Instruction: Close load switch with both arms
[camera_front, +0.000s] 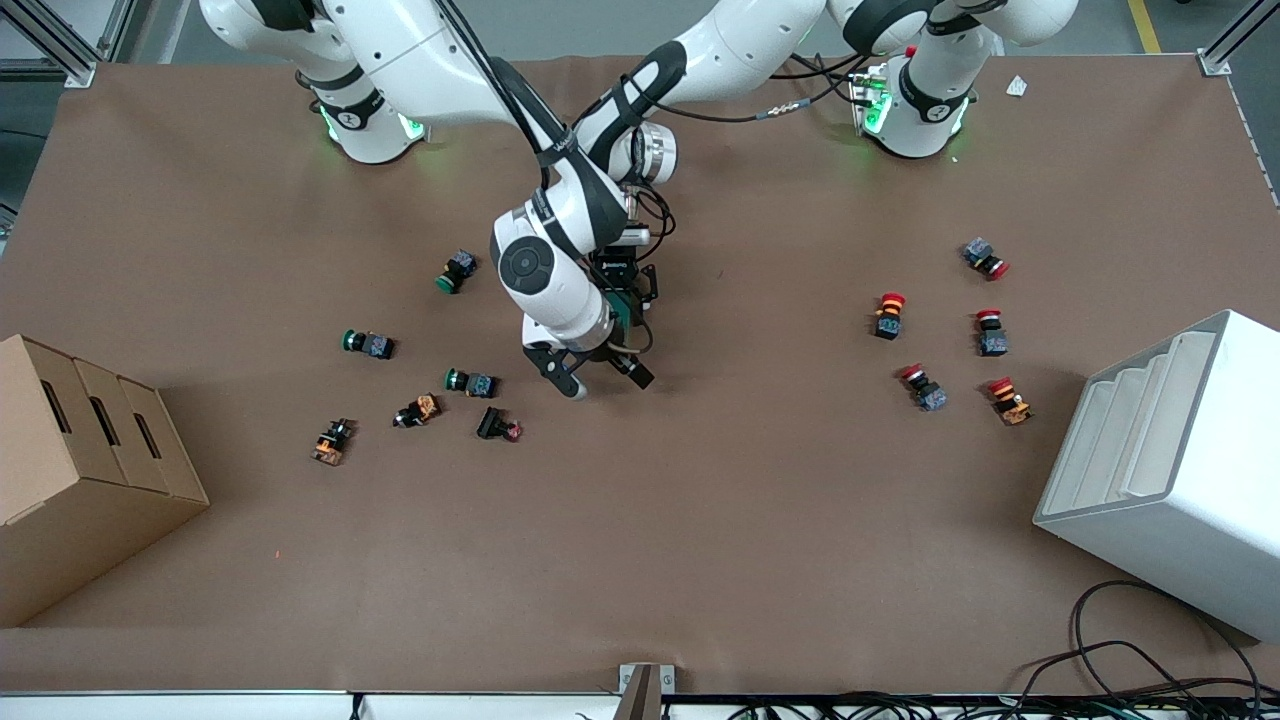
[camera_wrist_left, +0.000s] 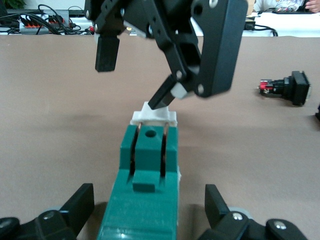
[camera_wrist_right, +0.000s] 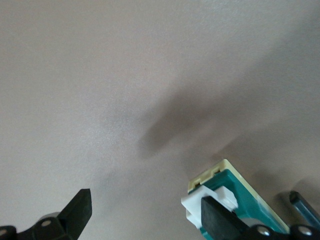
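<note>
Dark-green rectangular load switch (camera_wrist_left: 148, 180) with white lever (camera_wrist_left: 154, 117) between open left gripper (camera_wrist_left: 150, 212) jaws on table centre. Right gripper (camera_front: 600, 378) spread apart, one fingertip (camera_wrist_left: 162, 97) touching lever.

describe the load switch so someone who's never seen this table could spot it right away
Find where the two white arms meet over the middle of the brown table. The load switch sits between the left gripper jaws, with one right gripper finger touching its white lever. Unlike the round-capped push-buttons scattered on the table, it is a long teal-green block with a white end piece, resting on the surface.
</note>
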